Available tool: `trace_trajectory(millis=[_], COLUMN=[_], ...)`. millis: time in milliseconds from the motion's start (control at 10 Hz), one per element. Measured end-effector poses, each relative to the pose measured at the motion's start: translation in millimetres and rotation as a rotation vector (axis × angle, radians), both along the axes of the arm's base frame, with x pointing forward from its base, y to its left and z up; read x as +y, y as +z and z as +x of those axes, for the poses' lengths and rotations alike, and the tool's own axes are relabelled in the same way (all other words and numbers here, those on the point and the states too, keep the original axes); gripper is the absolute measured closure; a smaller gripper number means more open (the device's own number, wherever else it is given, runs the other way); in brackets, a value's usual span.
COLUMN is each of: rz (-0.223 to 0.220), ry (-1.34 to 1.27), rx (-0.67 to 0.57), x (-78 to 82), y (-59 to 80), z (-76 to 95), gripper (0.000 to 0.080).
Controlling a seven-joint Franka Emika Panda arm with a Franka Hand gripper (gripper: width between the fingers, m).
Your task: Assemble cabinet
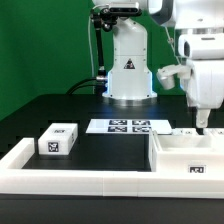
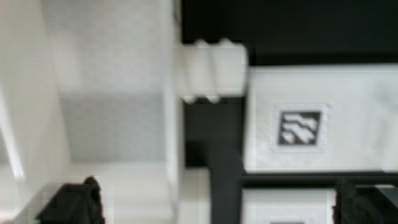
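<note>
A large white open cabinet box (image 1: 185, 152) with a tag on its front lies at the exterior view's right. My gripper (image 1: 203, 124) hangs just above the box's far edge. A small white cabinet block (image 1: 58, 140) with tags sits alone at the left. In the wrist view my gripper (image 2: 217, 206) is open, its dark fingertips (image 2: 71, 205) far apart and holding nothing. Below them lie a broad white part (image 2: 89, 100), a tagged white panel (image 2: 302, 128) and a ribbed white peg (image 2: 214, 68), with a dark gap between the parts.
The marker board (image 1: 128, 126) lies flat in the middle, in front of the robot base (image 1: 128, 70). A long low white border rail (image 1: 80, 182) runs along the front and left of the black table.
</note>
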State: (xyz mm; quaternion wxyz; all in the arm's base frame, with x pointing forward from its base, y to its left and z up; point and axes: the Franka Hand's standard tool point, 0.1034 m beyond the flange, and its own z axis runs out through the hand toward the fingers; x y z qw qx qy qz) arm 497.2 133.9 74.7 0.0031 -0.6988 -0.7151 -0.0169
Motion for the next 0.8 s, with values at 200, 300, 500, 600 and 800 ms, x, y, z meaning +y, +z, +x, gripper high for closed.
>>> trace_trajectory(millis=[200, 300, 500, 600, 800], rz=[0.005, 0.015, 0.021, 0.021, 0.021], ry=[0.014, 0.008, 0.012, 0.011, 0.011], rx=[0.006, 0.005, 0.011, 0.012, 0.013], x=[17.3, 31.0, 34.3, 33.8, 33.5], y=[4.6, 5.8, 1.6, 1.3, 0.6], z=[-15.0, -19.9, -23.3, -23.2, -23.6], gripper=[0.0151, 0.0151, 0.0151, 0.0151, 0.0151])
